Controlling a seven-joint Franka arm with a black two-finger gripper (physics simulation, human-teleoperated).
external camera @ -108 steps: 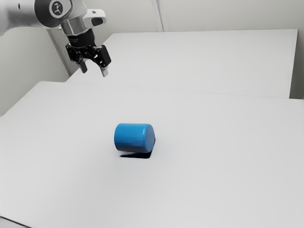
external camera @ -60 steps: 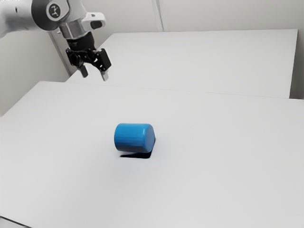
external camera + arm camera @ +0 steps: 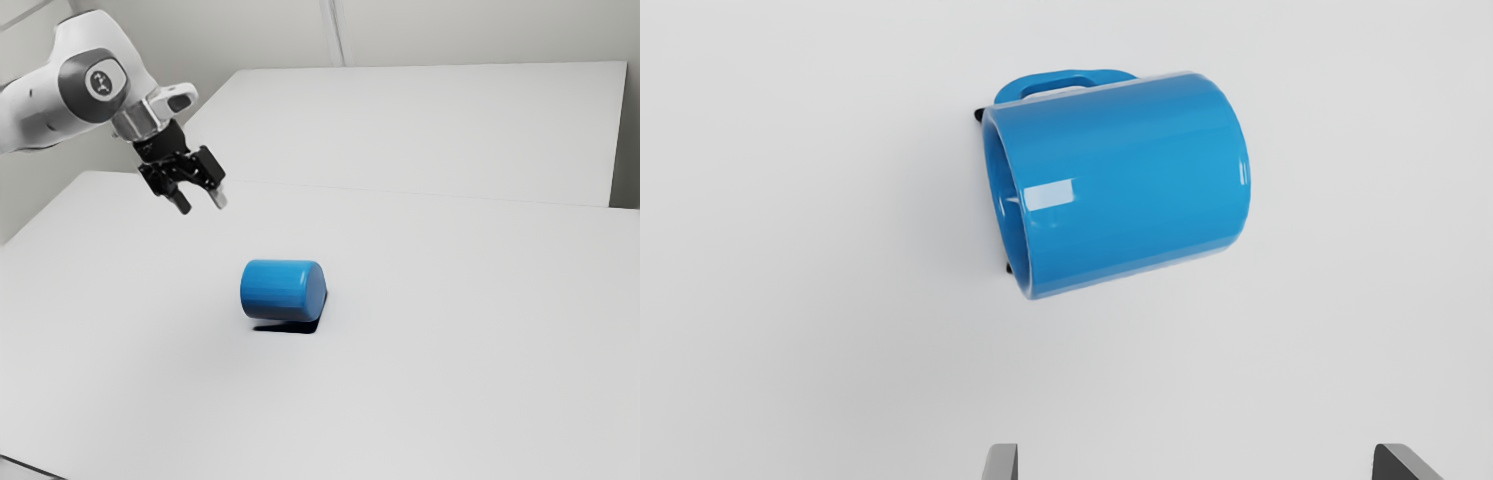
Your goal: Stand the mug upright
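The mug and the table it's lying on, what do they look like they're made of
The mug looks like glazed ceramic, glossy blue, going by the crisp white highlight near its rim, though shiny plastic could look the same. The table seems to be painted board or laminate with a matte white finish: its surface is plain, with soft shading and no grain. Its exact material is unclear.

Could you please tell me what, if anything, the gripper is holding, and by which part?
Nothing; the gripper is open, above the mug.
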